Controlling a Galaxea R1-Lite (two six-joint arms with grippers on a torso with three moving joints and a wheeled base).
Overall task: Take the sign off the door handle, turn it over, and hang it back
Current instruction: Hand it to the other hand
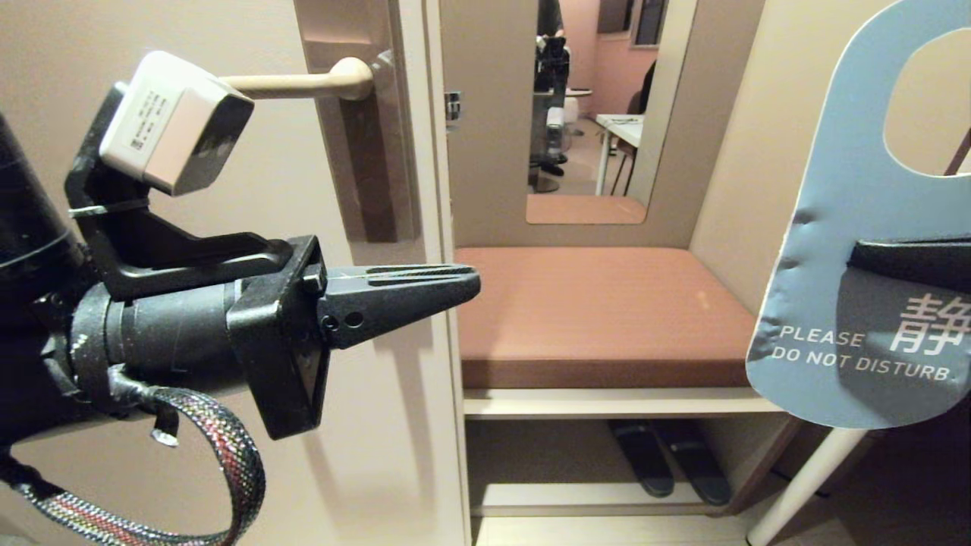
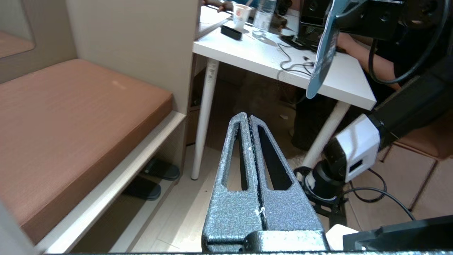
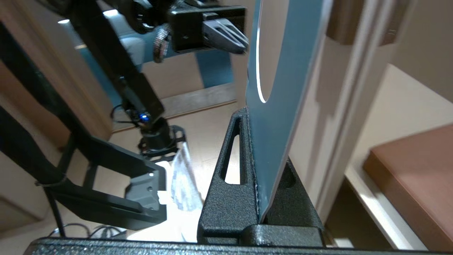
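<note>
The sign [image 1: 857, 227] hangs in the air at the right of the head view, blue "PLEASE DO NOT DISTURB" side facing me. My right gripper [image 1: 861, 254] is shut on its lower half. The right wrist view shows the card [image 3: 279, 88] pinched edge-on between that gripper's [image 3: 254, 120] two fingers. The cream door handle [image 1: 303, 83] sticks out bare from its brown plate [image 1: 364, 129] at upper left. My left gripper [image 1: 474, 282] is shut and empty, pointing right below the handle, well apart from the sign. In the left wrist view its jaws [image 2: 246, 118] press together, with the sign [image 2: 324, 53] at the upper right.
Beside the door is a bench with a brown cushion [image 1: 599, 311], slippers [image 1: 667, 455] under it and a mirror [image 1: 592, 114] above. A white table [image 2: 269, 60] holds a cup, a bottle and cables; a person's arm [image 2: 357, 46] rests there. Its leg [image 1: 804, 478] stands under the sign.
</note>
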